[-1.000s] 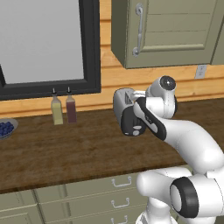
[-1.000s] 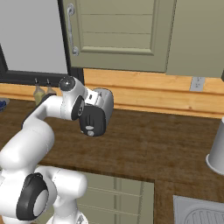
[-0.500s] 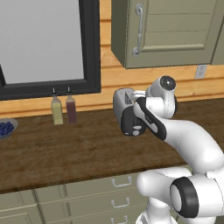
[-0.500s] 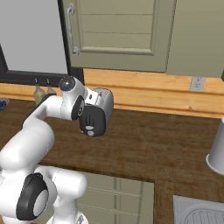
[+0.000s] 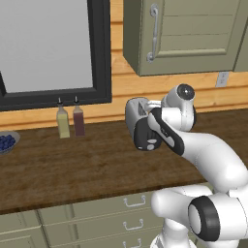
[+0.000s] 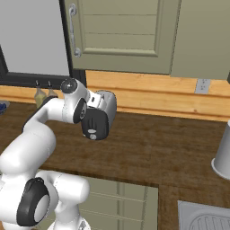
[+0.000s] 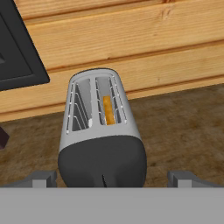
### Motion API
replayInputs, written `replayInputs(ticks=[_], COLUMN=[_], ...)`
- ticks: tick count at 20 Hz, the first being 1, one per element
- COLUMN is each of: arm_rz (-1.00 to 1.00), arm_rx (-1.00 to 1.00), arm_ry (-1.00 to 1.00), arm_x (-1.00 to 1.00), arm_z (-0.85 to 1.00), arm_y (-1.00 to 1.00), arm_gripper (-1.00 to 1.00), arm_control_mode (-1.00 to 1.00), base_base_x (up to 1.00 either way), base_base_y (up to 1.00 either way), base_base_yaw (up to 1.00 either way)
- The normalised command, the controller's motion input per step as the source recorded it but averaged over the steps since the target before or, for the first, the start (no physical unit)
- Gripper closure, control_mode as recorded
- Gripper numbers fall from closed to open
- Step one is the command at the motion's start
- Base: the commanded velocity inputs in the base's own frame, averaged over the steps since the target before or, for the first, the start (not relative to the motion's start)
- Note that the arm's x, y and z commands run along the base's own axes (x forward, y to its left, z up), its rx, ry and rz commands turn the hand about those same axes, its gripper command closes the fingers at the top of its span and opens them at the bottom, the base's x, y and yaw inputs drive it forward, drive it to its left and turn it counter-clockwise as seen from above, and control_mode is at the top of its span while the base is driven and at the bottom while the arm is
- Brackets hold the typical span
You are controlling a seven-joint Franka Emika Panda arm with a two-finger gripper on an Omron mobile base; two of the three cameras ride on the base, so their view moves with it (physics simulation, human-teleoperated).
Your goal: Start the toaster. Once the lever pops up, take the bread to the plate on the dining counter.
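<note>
The gripper [image 7: 112, 178] stands fully released, its two fingertips [image 7: 43, 177] spread wide apart at either side of the hand view and grasping nothing. Between them and just ahead sits the toaster [image 7: 101, 135], its black end face turned toward the hand and its silver-grey body running away toward the wall. Neither fingertip touches the toaster. A thin black mark low on the dark face is too small to identify with certainty as the lever. The toaster has two slots on top; the bread [image 7: 108, 110] stands in the slot on the right side of the hand view, showing as a narrow orange-tan edge sunk below the slot rim. The toaster rests on the brown wood-grain worktop [image 5: 68, 169], close against the wooden plank wall [image 7: 131, 39]. In the base views the hand hovers beside the toaster's [image 5: 136, 114] end, above the worktop. Farther off to the left of the hand, two bottles [image 5: 69, 121] stand side by side under a black-framed window [image 5: 99, 53]. Olive cabinets [image 6: 121, 31] hang above.
</note>
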Motion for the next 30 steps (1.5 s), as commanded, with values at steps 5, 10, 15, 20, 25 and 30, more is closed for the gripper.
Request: replayInputs(ticks=[5, 10, 15, 20, 25, 30], arm_rz=[0.0, 0.0, 0.0, 0.0, 0.0, 0.0], arm_rx=[0.0, 0.0, 0.0, 0.0, 0.0, 0.0], arm_ry=[0.0, 0.0, 0.0, 0.0, 0.0, 0.0], arm_x=[0.0, 0.0, 0.0, 0.0, 0.0, 0.0], arm_z=[0.0, 0.0, 0.0, 0.0, 0.0, 0.0], arm_y=[0.0, 0.0, 0.0, 0.0, 0.0, 0.0], arm_gripper=[-1.0, -1.0, -1.0, -1.0, -1.0, -1.0], arm_control_mode=[-1.0, -1.0, -1.0, -1.0, -1.0, -1.0], base_base_x=[0.0, 0.0, 0.0, 0.0, 0.0, 0.0], base_base_y=[0.0, 0.0, 0.0, 0.0, 0.0, 0.0], base_base_yaw=[0.0, 0.0, 0.0, 0.0, 0.0, 0.0])
